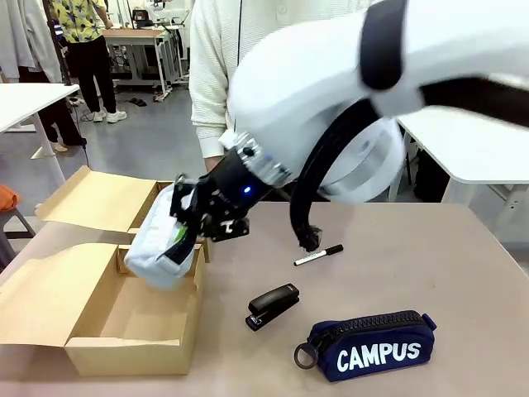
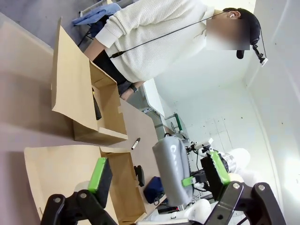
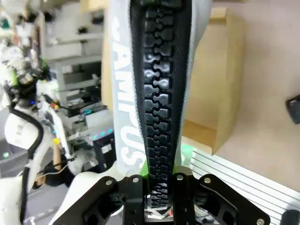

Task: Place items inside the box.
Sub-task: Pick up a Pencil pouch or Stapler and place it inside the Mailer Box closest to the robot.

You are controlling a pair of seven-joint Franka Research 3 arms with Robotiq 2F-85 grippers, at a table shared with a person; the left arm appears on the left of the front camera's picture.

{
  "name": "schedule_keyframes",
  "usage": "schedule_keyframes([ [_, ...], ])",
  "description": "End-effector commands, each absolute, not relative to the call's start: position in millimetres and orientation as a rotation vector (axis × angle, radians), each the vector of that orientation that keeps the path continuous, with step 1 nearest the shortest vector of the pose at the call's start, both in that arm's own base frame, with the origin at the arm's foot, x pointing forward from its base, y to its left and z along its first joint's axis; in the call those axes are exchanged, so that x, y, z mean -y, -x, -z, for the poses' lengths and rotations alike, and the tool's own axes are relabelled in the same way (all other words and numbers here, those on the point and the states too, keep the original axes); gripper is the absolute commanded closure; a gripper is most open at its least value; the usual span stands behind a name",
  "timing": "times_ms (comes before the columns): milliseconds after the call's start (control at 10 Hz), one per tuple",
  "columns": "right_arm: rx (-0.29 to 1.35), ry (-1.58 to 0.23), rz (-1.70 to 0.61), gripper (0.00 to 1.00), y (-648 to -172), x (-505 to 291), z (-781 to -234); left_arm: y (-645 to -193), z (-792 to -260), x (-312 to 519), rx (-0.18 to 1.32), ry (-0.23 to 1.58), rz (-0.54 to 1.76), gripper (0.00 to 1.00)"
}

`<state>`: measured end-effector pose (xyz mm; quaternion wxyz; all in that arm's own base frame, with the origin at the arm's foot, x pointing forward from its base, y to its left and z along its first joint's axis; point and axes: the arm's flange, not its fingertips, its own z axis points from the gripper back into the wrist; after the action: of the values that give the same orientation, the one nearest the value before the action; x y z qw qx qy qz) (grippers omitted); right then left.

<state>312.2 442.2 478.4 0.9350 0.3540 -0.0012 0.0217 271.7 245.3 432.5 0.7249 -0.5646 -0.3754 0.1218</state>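
My right gripper [image 1: 188, 231] reaches across from the right and is shut on a grey pencil case [image 1: 159, 246] with a black zipper, holding it tilted over the open cardboard box [image 1: 124, 351]. In the right wrist view the pencil case [image 3: 123, 93] rises from the shut gripper [image 3: 159, 190], with the box [image 3: 218, 79] behind it. A black stapler [image 1: 272, 307], a white-and-black marker [image 1: 318, 255] and a navy "CAMPUS" pouch [image 1: 372, 346] lie on the table right of the box. My left gripper [image 2: 158, 169] is open and holds nothing.
A person in a white sweater [image 1: 216, 74] stands at the far side behind the box. The box flaps [image 1: 95, 200] spread out to the left and back. Bare tabletop [image 1: 438, 265] lies to the right of the marker.
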Motion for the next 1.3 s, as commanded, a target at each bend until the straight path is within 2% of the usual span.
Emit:
schedule_keyframes([
  [0,0.033,-0.609,-0.059,0.90,-329,-499,-488,-273,-433,-244,0.858,1.256,-0.254,0.00],
  [500,0.010,-0.298,-0.112,0.90,-333,-607,-444,-273,-433,-244,0.858,1.256,-0.254,0.00],
  [1200,-0.052,-0.137,-0.015,0.90,-330,-631,-390,-273,-433,-244,0.858,1.256,-0.254,0.00],
])
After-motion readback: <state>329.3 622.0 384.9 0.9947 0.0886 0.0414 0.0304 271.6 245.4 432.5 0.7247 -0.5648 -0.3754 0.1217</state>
